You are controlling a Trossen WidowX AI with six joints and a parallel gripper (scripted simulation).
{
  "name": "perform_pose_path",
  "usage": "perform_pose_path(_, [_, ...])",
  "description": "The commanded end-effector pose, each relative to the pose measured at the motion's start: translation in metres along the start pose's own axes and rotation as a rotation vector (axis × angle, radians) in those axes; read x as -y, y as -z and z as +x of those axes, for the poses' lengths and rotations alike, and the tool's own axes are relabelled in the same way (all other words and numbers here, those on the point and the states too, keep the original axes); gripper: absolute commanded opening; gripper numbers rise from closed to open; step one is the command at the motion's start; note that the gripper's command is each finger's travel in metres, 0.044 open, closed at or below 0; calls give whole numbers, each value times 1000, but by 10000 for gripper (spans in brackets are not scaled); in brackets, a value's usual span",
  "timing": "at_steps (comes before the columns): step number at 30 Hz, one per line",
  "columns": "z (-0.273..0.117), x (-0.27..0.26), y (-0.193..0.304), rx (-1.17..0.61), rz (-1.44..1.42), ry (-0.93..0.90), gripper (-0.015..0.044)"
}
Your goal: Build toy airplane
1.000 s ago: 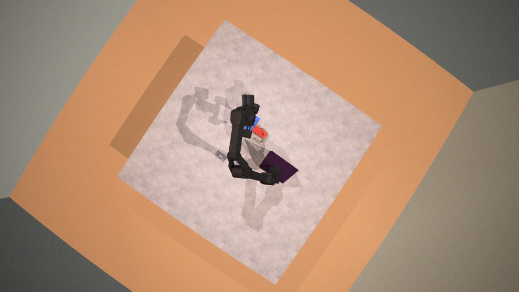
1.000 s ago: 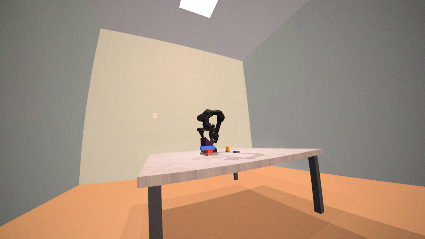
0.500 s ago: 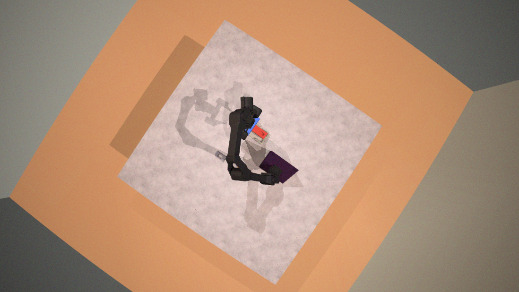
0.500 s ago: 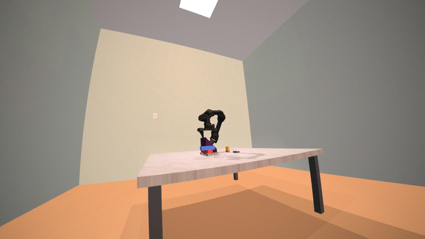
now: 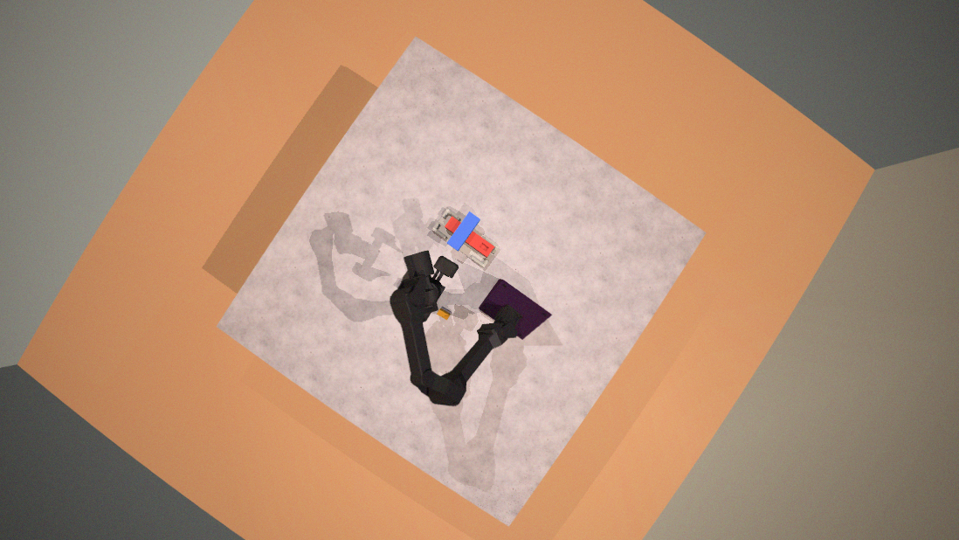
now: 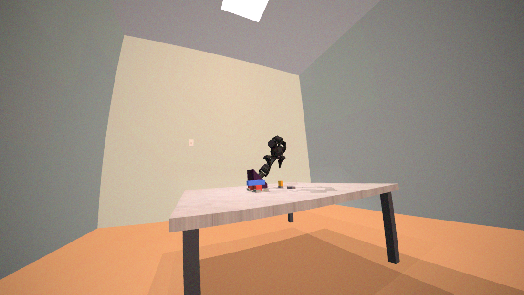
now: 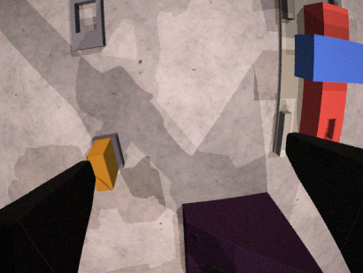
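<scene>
Purple wedge block (image 5: 501,294) (image 6: 251,175) (image 7: 241,222): on your table, at the wrist view's bottom edge, partly between your fingers in that view
Gray frame (image 6: 291,187) (image 7: 88,42): flat, apart from the fin
Cradle (image 5: 486,263) (image 6: 266,189) (image 7: 284,133): holds red fuselage (image 5: 480,242) (image 6: 258,187) (image 7: 323,104); blue wing (image 5: 463,231) (image 6: 255,182) (image 7: 338,59) across its top
Orange tail fin (image 5: 444,313) (image 6: 280,183) (image 7: 104,164): upright at a small gray holder (image 7: 118,151), below your tool, by one fingertip in wrist view
Your gripper (image 5: 437,289) (image 6: 275,165) (image 7: 191,157): wide open, holding nothing, above table
</scene>
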State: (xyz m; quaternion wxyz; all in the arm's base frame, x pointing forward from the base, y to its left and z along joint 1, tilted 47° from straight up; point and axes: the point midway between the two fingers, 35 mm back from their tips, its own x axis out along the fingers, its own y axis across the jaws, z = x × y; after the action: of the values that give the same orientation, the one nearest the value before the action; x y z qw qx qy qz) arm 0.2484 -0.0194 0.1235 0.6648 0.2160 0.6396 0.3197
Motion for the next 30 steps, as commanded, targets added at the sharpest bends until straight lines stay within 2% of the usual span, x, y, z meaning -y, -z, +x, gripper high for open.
perform_pose_path(1, [9, -50, 33, -4, 20, -12, 440])
perform_pose_path(5, [18, -80, 59, -6, 26, -19, 440])
perform_pose_path(13, [20, -81, 60, -7, 25, -19, 440])
perform_pose_path(19, [73, -83, 61, -35, -12, -42, 440])
perform_pose_path(30, [90, -84, 62, -36, -14, -44, 440])
